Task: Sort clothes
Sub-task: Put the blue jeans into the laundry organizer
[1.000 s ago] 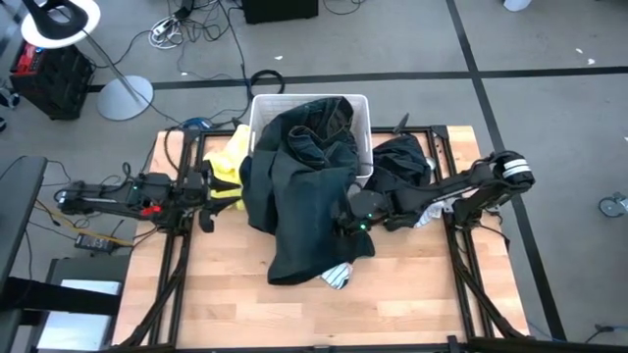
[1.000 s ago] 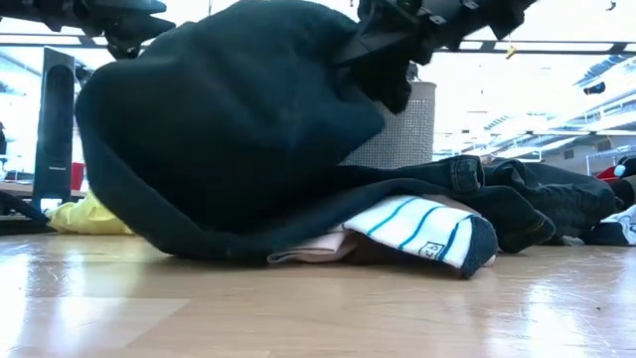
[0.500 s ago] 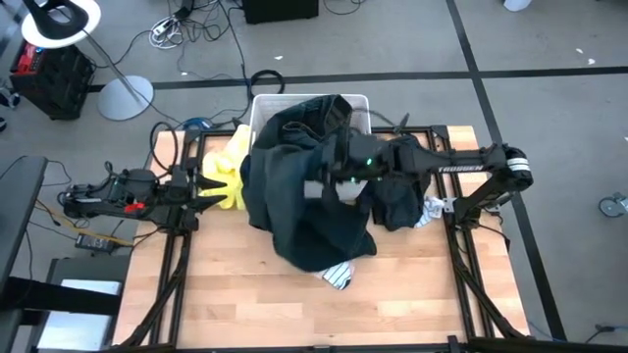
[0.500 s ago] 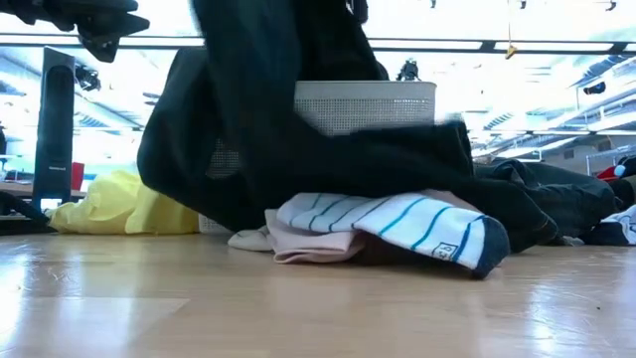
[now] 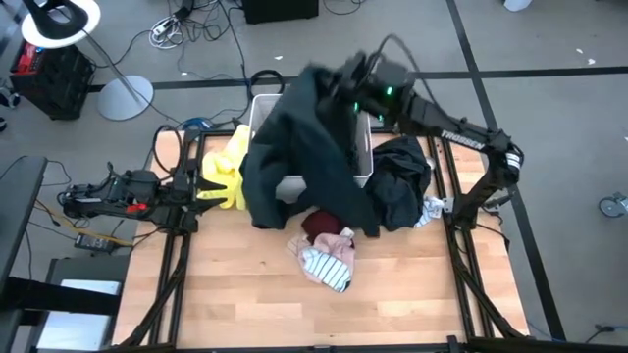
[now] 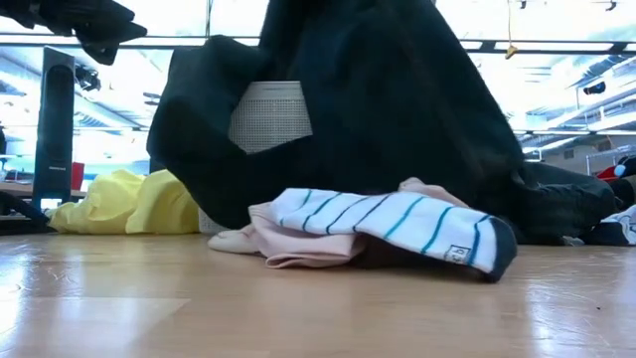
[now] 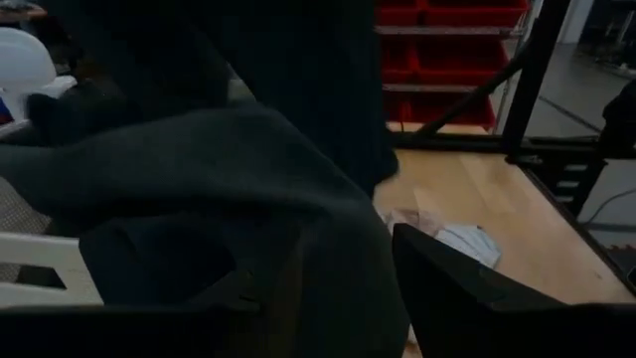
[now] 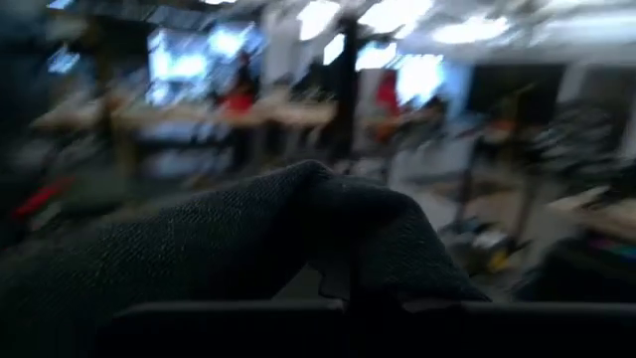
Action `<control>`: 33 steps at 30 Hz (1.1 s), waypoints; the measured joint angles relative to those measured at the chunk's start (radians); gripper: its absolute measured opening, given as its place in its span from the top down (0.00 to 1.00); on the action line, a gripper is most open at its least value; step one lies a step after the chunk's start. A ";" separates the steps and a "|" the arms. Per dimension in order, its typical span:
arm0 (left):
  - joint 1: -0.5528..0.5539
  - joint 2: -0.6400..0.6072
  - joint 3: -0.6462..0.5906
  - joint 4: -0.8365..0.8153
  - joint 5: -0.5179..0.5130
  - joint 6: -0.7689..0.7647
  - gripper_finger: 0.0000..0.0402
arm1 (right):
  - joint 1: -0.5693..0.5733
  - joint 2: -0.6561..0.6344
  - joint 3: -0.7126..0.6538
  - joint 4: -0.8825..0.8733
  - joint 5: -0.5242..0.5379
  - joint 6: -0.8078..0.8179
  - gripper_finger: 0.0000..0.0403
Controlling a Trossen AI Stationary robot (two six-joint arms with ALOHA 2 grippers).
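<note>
Above the bin (image 5: 361, 162), right pincer (image 5: 355, 90) clamps dark green garment (image 5: 304, 147), striped garment (image 6: 397, 221) below

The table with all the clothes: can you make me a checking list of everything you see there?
Surface: wooden table, bare in front.
Job's things: dark garment lifted over white bin; yellow garment; striped one on pink; maroon one; black pile.
Clutter: nothing seen.
Grippers: right end effector shut on dark garment; left end effector open by yellow garment.
Cables: on the floor.
Surroundings: lamp, black crate.
</note>
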 joint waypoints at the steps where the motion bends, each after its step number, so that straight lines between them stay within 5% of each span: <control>1: 0.000 0.000 0.000 -0.010 0.000 0.000 0.59 | -0.020 0.007 0.017 0.022 0.006 0.000 1.00; 7: 0.000 0.000 0.000 -0.041 0.000 -0.002 0.59 | -0.074 0.071 0.077 0.054 0.005 0.008 1.00; 16: 0.000 0.000 -0.001 -0.067 0.000 -0.002 0.59 | -0.050 0.235 0.074 -0.476 0.108 0.107 1.00; 33: 0.000 0.000 -0.001 -0.073 0.009 -0.037 0.59 | -0.049 0.541 0.078 -0.632 -0.172 0.418 0.98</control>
